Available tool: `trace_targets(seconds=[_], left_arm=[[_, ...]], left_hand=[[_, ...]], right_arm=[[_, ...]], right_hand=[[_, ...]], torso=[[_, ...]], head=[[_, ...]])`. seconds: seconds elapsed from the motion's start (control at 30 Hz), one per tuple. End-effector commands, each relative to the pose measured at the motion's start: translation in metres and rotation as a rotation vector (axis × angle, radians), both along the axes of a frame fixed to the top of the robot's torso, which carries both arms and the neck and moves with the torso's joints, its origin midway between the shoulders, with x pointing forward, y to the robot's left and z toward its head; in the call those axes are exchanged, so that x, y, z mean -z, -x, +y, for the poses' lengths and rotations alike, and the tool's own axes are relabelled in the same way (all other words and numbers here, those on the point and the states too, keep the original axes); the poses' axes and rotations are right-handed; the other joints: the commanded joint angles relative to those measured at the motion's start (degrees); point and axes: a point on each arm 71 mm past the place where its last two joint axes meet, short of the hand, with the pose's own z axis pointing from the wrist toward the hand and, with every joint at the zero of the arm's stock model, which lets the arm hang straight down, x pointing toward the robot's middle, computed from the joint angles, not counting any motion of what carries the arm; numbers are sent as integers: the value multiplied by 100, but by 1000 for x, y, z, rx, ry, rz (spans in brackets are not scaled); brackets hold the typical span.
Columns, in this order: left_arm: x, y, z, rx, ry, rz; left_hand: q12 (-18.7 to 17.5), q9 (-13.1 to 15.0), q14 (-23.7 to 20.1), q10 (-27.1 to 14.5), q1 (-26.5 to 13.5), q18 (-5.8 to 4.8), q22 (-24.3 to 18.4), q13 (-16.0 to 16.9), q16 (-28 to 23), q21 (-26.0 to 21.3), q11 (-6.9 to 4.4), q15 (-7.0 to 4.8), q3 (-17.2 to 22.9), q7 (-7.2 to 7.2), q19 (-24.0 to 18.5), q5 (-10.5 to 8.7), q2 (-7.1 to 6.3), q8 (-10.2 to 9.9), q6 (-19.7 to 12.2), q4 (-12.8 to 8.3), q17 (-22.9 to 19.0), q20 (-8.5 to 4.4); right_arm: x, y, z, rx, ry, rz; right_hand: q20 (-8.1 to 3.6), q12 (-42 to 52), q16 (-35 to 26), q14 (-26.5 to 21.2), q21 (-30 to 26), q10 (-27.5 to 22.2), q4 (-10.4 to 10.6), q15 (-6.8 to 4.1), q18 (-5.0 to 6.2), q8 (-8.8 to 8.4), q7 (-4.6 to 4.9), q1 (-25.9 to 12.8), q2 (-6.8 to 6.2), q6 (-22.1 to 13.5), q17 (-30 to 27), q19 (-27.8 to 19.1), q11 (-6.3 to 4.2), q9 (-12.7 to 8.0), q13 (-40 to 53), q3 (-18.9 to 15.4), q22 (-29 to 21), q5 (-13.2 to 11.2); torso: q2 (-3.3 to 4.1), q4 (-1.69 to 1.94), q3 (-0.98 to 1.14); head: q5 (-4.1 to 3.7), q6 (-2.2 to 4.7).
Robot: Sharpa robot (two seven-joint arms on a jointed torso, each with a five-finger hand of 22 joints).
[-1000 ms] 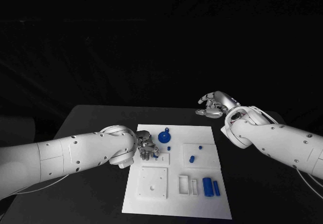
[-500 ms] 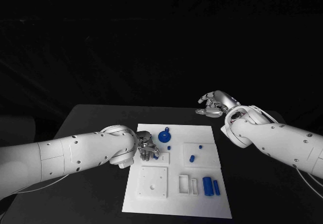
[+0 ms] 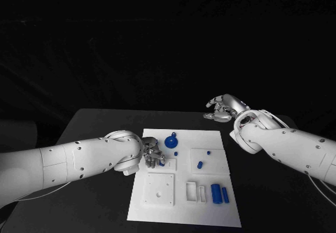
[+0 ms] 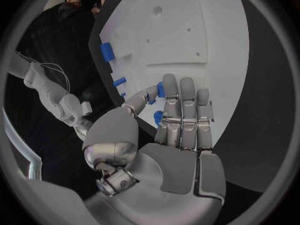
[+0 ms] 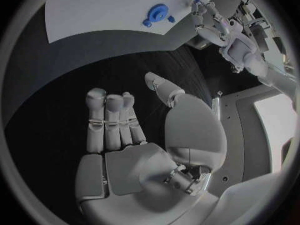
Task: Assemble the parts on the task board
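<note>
On the black table (image 3: pixel 98 121), flat white task board (image 3: pixel 183 213): small blue parts, round blue disc part (image 3: pixel 171 142) near far edge. Left hand (image 3: pixel 153 155) over board's left side, fingers (image 4: pixel 187 110) hiding a blue part; grasp unclear. Right hand (image 3: pixel 225 109) beyond board, fingers curled, empty.

In the head view, the left hand (image 3: pixel 153 156) covers part of the board's (image 3: pixel 183 213) left edge, and the small blue part (image 3: pixel 161 163) under its fingertips is mostly hidden; contact cannot be confirmed. In the left wrist view, the fingers (image 4: pixel 185 110) overlap two blue parts (image 4: pixel 160 89), whose shape cannot be determined. The right wrist view cuts the board off at the circle's rim. The worktop's (image 3: pixel 98 126) near corners run past the picture's edge.
</note>
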Motion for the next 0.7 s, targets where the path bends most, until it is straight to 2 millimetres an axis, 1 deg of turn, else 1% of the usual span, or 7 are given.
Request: trace_targets(seconds=[0.03, 0.2, 0.23, 0.33, 0.53, 0.67, 0.7], left_arm=[[1, 3, -3, 26, -23, 7], [1, 2, -2, 19, -24, 4], [1, 1, -1, 15, -23, 1], [1, 1, -1, 13, -23, 1], [1, 1, -2, 6, -19, -7], [1, 2, -1, -2, -17, -9], [1, 2, -1, -3, -16, -11]], left_hand=[[48, 83, 153, 22, 13, -34, 129, 30, 59, 186, -99, -45, 31, -557, 258, -56, 95, -27, 595, 1, -14, -384], [129, 244, 389, 156, 28, 67, 144, 52, 146, 614, -151, -191, 22, -581, 659, -42, 78, -61, 615, -5, -12, -541], [152, 283, 486, 159, 33, 92, 145, 54, 276, 762, -155, -255, 13, -583, 732, -37, 75, -83, 615, -6, 50, -590], [187, 375, 522, 137, 23, 104, 134, 46, 550, 1038, -154, -358, 24, -582, 741, -35, 76, -150, 626, -5, 188, -675], [237, 448, 516, 141, 15, 118, 130, 47, 751, 1275, -164, -427, 30, -584, 780, -32, 75, -210, 645, -5, 264, -752], [306, 540, 570, 126, 23, 204, 134, 47, 1168, 1770, -169, -564, 17, -590, 973, -41, 70, -301, 677, -5, 411, -893], [324, 576, 595, 121, 33, 258, 132, 36, 1461, 2039, -170, -659, 12, -590, 1088, -48, 68, -344, 693, -3, 544, -974]], right_arm=[[0, 0, 1, -13, 6, 5], [0, 0, 1, -14, 6, 6], [0, 0, 2, -14, 6, 6], [0, 0, 2, -15, 6, 5], [0, 0, 2, -15, 6, 6], [0, 0, 2, -16, 6, 5], [0, 0, 2, -15, 6, 6]], right_hand=[[8, -16, -32, -31, -25, -22, 0, -1, 524, 34, 37, 55, 8, 6, -8, -19, -2, 11, -11, -28, 9, 48], [7, -3, -24, -22, -25, -10, 6, -4, 524, 41, 35, 56, 14, 11, -12, -7, -4, 15, -30, -33, 14, 88], [6, 0, -21, -19, -24, -8, 7, -5, 524, 41, 34, 57, 16, 11, -13, -4, -5, 16, -34, -34, 15, 95], [5, 5, -18, -16, -24, -5, 8, -6, 524, 42, 33, 58, 16, 10, -14, 2, -6, 17, -40, -37, 17, 108], [4, 10, -15, -13, -24, -2, 10, -6, 524, 44, 33, 60, 19, 10, -16, 6, -6, 18, -49, -38, 19, 125], [4, 14, -13, -12, -25, -1, 13, -7, 524, 45, 32, 59, 22, 11, -18, 9, -7, 19, -56, -39, 21, 139], [4, 17, -12, -11, -25, 1, 14, -7, 524, 47, 32, 59, 23, 12, -19, 11, -7, 20, -59, -40, 21, 147]], torso=[[2, -4, -2], [2, 0, -1], [1, -1, -2], [1, -1, -2], [4, 1, -8], [5, -1, -4], [6, -2, -3]], head=[[8, 2], [7, 2], [10, 6], [7, 13], [9, 17], [10, 17], [10, 18]])
